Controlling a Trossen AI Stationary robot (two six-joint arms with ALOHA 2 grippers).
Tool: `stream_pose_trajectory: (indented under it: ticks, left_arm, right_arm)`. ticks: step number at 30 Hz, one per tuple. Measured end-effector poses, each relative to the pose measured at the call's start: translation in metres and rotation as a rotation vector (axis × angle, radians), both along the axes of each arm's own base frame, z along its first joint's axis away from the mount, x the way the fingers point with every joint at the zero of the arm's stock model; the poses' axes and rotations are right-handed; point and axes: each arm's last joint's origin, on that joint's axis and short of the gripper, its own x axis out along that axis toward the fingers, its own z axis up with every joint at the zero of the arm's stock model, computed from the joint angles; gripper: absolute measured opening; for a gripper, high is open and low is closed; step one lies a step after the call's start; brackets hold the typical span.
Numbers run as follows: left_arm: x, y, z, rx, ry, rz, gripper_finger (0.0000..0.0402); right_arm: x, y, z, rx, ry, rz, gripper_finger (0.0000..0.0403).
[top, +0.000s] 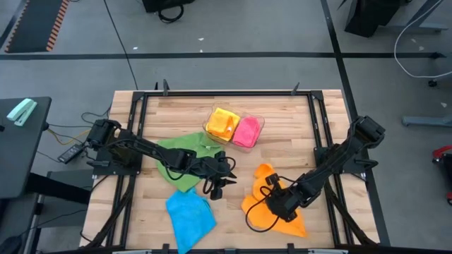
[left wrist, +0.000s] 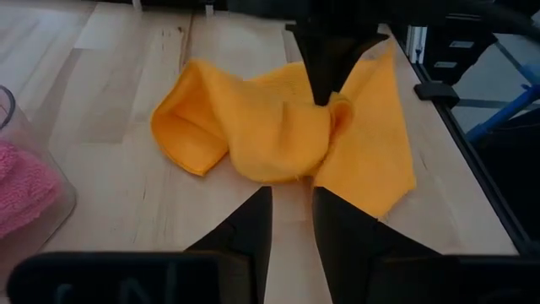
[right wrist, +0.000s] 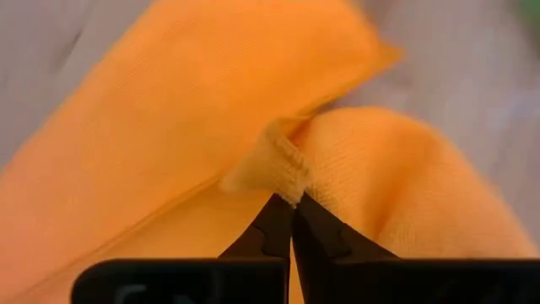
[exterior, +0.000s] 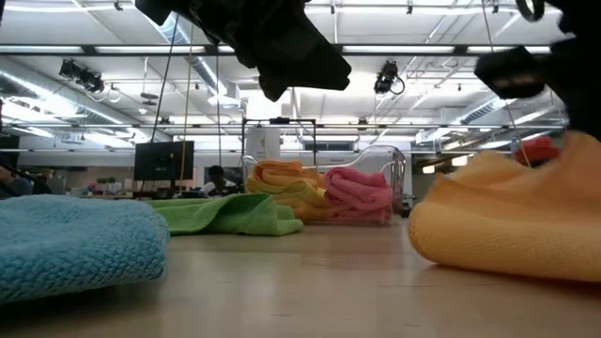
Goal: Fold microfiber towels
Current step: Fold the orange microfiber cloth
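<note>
My right jaws are clenched on a small fold of the orange towel, which lies crumpled near the bench's right front corner. The bite takes only a thin edge, so I judge a quick lift could let it slip free, or drag the whole heap along and leave the fold crooked. My left jaws hang parted and empty above the middle of the bench, facing that towel; if both arms close in together, they could collide. The blue towel lies by the front edge, the green towel left of centre. Farther back, the yellow towel and pink towel sit in a clear tray near the rear edge.
</note>
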Motion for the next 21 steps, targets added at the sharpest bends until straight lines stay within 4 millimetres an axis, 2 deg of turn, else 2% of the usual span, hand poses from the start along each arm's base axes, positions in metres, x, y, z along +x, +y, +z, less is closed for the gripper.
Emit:
stream_pose_trajectory:
  ticks: [4, 11, 15, 18, 21]
  left_arm:
    - [0.001, -0.001, 0.003, 0.038, -0.038, -0.027, 0.0093]
    - [-0.003, -0.009, 0.013, 0.049, -0.090, -0.064, 0.0080]
    - [-0.004, -0.013, 0.013, 0.043, -0.084, -0.071, 0.0079]
    - [-0.004, -0.012, 0.011, 0.043, -0.074, -0.068, 0.0082]
    - [-0.004, -0.012, 0.011, 0.042, -0.075, -0.066, 0.0084]
  right_arm:
    - [0.013, -0.004, 0.012, -0.098, -0.102, 0.009, 0.0009]
    - [0.038, -0.023, 0.010, -0.117, -0.244, 0.070, 0.0019]
    - [0.048, -0.035, 0.004, -0.020, -0.298, 0.122, 0.0033]
    - [0.049, -0.039, -0.002, 0.110, -0.266, 0.157, 0.0053]
    - [0.045, -0.040, -0.005, 0.168, -0.203, 0.117, 0.0085]
